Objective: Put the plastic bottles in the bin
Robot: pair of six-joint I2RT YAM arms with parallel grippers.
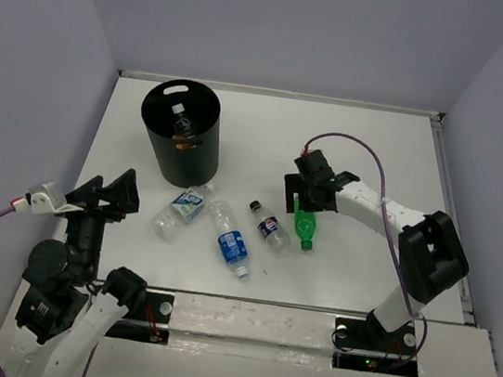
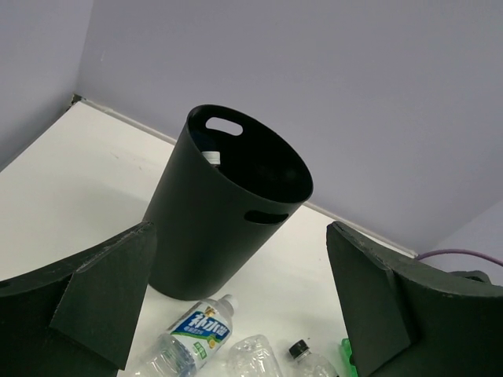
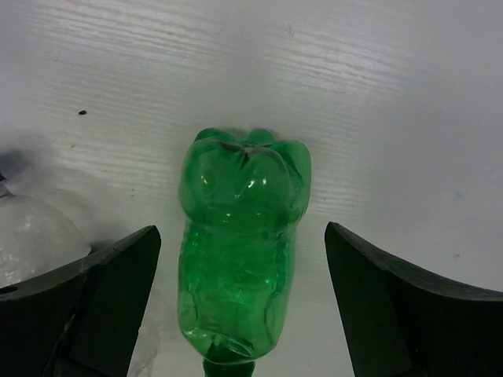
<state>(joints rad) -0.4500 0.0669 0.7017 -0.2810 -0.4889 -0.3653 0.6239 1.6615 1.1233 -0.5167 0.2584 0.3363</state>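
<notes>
right hand point(image 1: 310, 195) wide open, holding nothing, jaws straddling the green bottle point(image 3: 240, 259), which lies on its side on the desk point(image 1: 380, 141) with a gap on each side. left hand point(image 1: 111, 188) also spread open and empty, near the bin point(image 1: 178, 155). a binned bottle point(image 1: 181, 122) shows inside it. cola bottle point(image 1: 270, 224), blue-label clear bottle point(image 1: 230, 239) and second clear bottle point(image 1: 181, 209) lie on the desk between bin and green bottle

risks, my read:
- thin round shell: an off-centre close could squirt or roll it into the cola bottle just beside
- a hard squeeze crumples it and the grip slips
- bin is tall and well apart from this arm: a low carry could hit the rim and tip it
</notes>
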